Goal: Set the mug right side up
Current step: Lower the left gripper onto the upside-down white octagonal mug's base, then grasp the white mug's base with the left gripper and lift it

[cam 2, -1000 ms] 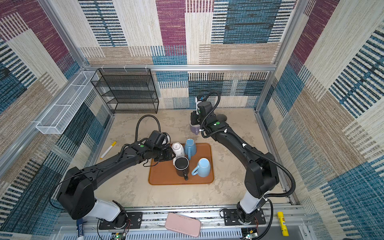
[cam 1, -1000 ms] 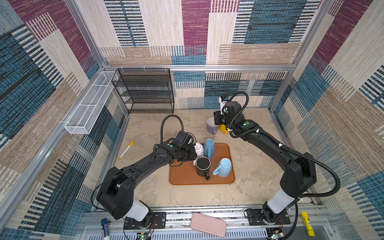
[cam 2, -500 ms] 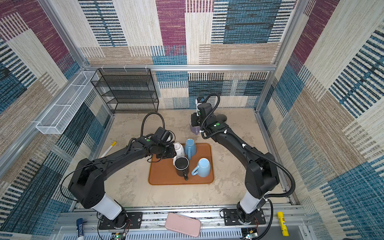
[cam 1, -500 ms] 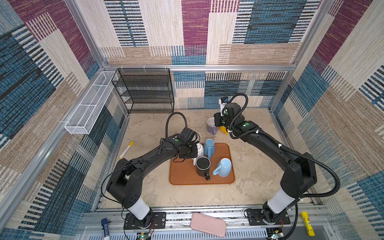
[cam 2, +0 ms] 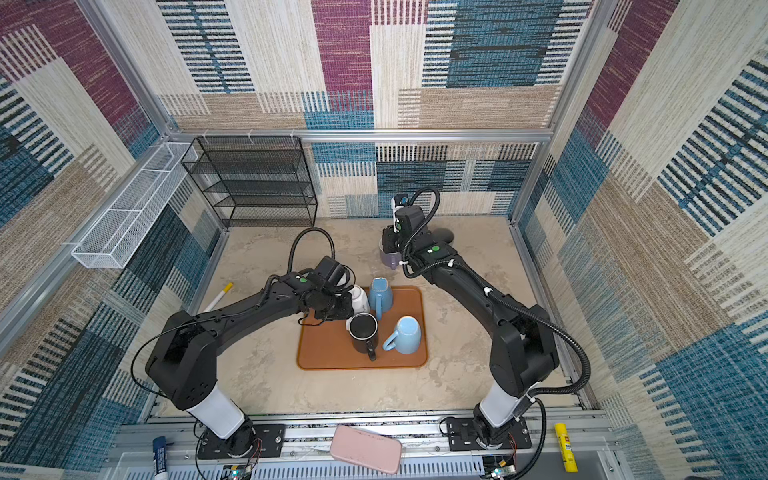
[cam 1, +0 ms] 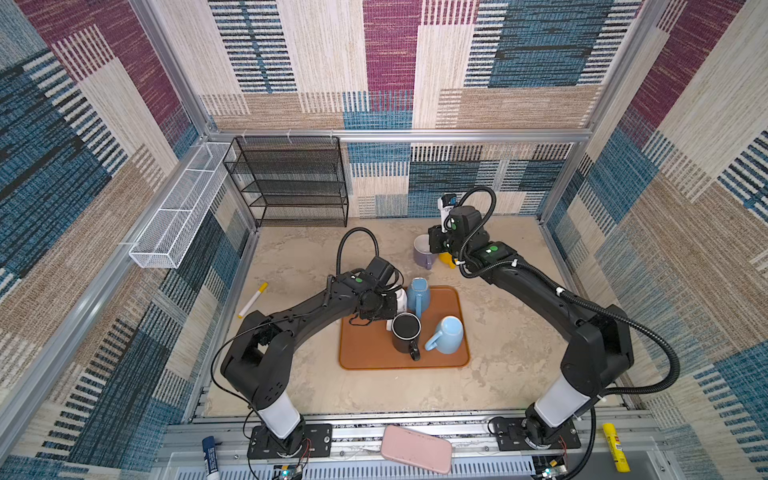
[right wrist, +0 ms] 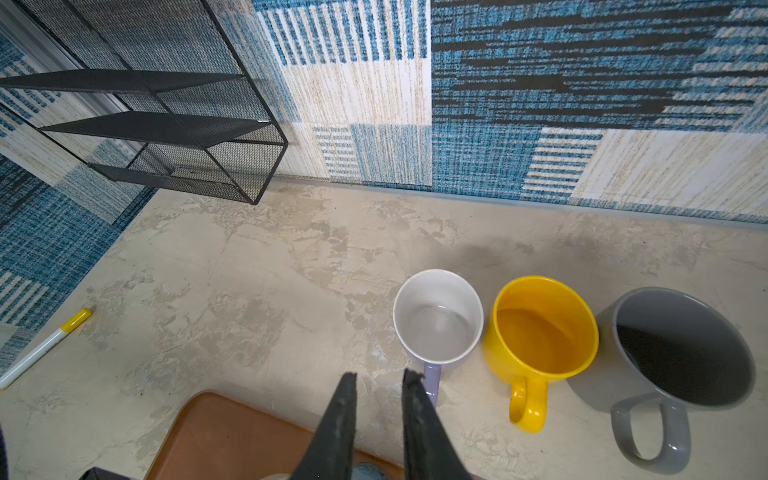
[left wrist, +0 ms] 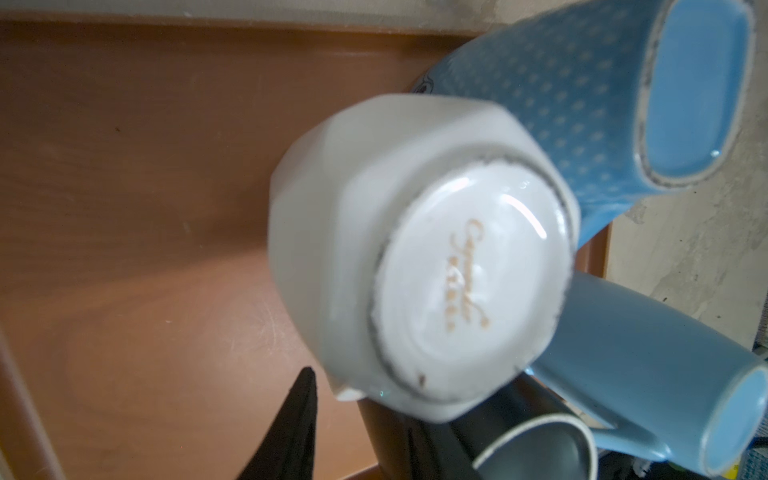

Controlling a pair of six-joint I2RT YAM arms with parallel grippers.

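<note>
Base up and tilted near the middle of the tray's far edge: the white mug, glazed ceramic with faceted sides and a round, rough foot ring around a gold script mark. Right against it, the left gripper, its black tapered fingers partly apart, tips beside the handle stub. Not yet clamped on it. Behind that, the left arm, bent low at the elbow, forearm reaching in over the tray's left edge.

Also on the tray, three more:
- tall blue mug, squarish, matte with pale dots, base up, just beside the white one along the tray's far edge
- black mug, glossy and round, mouth up, near the tray's middle
- light-blue mug, smooth, toward the tray's right edge

Orange-brown and smooth, that tray, with rounded corners and a low rim.

Beyond the tray's far-right corner, three upright in a row on the mottled stone-look table: lavender mug, yellow mug, grey mug. Between the tray and the lavender mug, the right gripper, pointing mostly forward, fingers almost together with a narrow gap, nothing between them. Behind it, the right arm, stretched long past the tray's right side.

Left of the tray, one marker with a yellow cap.

Seven mugs in all, two arms.
</note>
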